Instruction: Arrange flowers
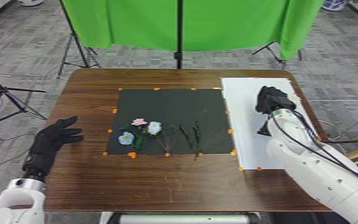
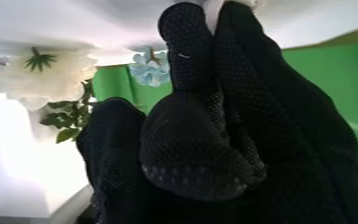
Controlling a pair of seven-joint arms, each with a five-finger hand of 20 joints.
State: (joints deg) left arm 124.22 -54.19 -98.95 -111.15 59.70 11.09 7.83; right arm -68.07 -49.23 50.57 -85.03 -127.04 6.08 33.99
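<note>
Nearest the camera, the right hand (image 1: pixel 276 99) was over the far half of the white board (image 1: pixel 243 100); whether it was clamped on anything could not be told. Behind all this lay the brown bench (image 1: pixel 140 182), with a green cloth (image 1: pixel 131 25) past its far edge. A dark mat (image 1: pixel 167 107) lay mid-bench, and the board ran beside it along the bench's right edge. At the bench's left edge was the left hand (image 1: pixel 53 137), fingers apart, holding nothing. In the right wrist view, a big white bloom (image 2: pixel 49 75) showed near a smaller pale blue one (image 2: pixel 151 67), with green leaves (image 2: pixel 67 119) by the white. On the mat, toward its near left corner, were a blue flower (image 1: pixel 127 138), a white flower (image 1: pixel 154 128) and a pink flower (image 1: pixel 139 121). Thin green stems (image 1: pixel 196 131) lay to their right.
</note>
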